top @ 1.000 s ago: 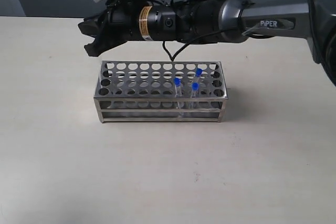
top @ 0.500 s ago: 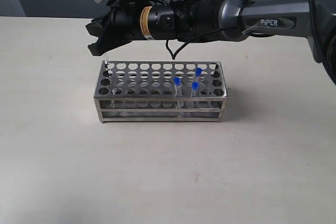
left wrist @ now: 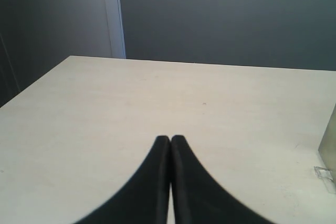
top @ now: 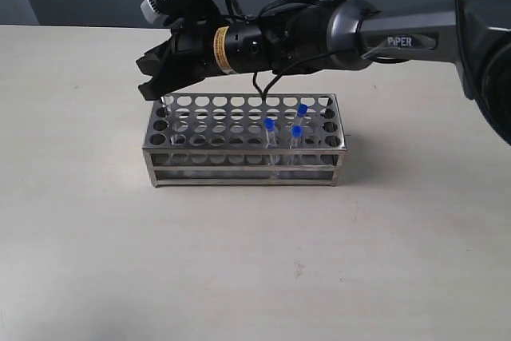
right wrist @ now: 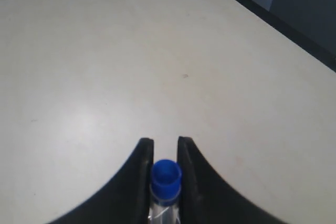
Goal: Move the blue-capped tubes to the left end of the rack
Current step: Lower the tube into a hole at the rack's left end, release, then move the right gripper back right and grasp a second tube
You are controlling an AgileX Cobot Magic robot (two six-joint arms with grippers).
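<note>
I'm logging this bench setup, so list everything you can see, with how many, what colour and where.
Rack: one, shiny steel, middle of the table.
Seated tubes: three, clear with blue caps, standing in holes toward the rack's right end.
Held tube: one, clear with blue cap, at the rack's left end, between the right gripper's fingers.
Table: one, pale beige, under everything.
Right gripper: one, black, closed on the held tube above the rack's left end.
Left gripper: one, black, closed and empty, over bare table.
</note>
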